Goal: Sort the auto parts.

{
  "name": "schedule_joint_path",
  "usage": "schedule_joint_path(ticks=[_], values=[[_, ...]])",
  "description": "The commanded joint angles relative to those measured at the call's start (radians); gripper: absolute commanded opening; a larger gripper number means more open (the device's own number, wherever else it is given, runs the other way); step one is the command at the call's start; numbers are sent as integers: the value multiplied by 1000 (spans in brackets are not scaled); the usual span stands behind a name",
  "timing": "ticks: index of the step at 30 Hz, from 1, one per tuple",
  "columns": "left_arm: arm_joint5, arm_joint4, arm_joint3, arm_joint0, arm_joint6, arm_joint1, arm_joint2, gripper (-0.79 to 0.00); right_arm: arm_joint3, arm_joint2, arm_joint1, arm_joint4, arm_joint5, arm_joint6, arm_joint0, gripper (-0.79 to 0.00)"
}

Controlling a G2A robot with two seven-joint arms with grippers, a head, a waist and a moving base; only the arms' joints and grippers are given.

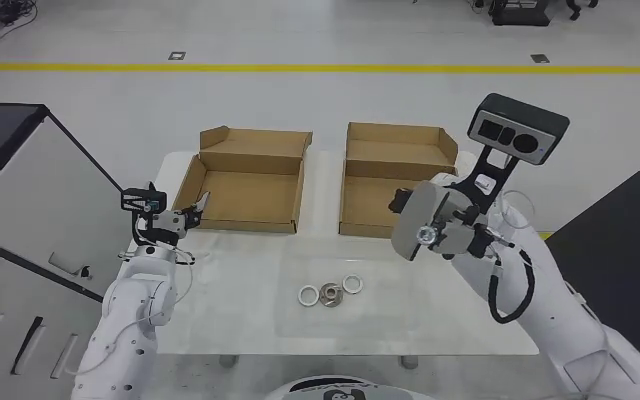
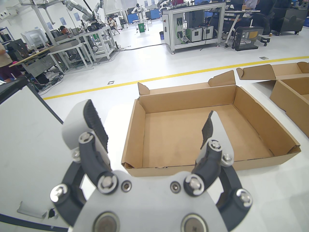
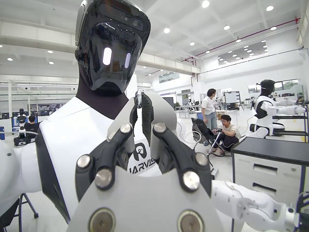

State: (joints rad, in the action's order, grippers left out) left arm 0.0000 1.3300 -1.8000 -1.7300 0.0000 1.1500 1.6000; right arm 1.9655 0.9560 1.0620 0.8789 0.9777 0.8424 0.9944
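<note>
Two white rings [image 1: 309,295] [image 1: 353,284] and a grey metal part [image 1: 330,294] lie together on the white table [image 1: 240,300], near its front middle. Behind them stand two open cardboard boxes, the left box [image 1: 245,195] [image 2: 193,134] and the right box [image 1: 370,200], both bare inside. My left gripper [image 1: 192,213] [image 2: 149,108] hovers open and holds nothing, just off the left box's near left corner. My right gripper [image 1: 427,235] [image 3: 139,97] is raised above the right box's front edge, tips turned up toward the head, shut on a small metal part [image 3: 138,100].
A grey cabinet [image 1: 40,200] stands close against the table's left side. The second box [image 2: 289,97] lies to the right of the left one in the left wrist view. Bare table surface lies in front of both boxes around the parts.
</note>
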Motion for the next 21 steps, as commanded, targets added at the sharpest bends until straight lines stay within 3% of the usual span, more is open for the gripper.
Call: schedule_joint_path(ticks=[1, 21], values=[[0, 0, 0, 0, 0, 0, 0, 0, 0, 0, 0, 0, 0, 0, 0, -785], [0, 0, 0, 0, 0, 0, 0, 0, 19, 95, -8, -175, -159, 106, 44, -785]])
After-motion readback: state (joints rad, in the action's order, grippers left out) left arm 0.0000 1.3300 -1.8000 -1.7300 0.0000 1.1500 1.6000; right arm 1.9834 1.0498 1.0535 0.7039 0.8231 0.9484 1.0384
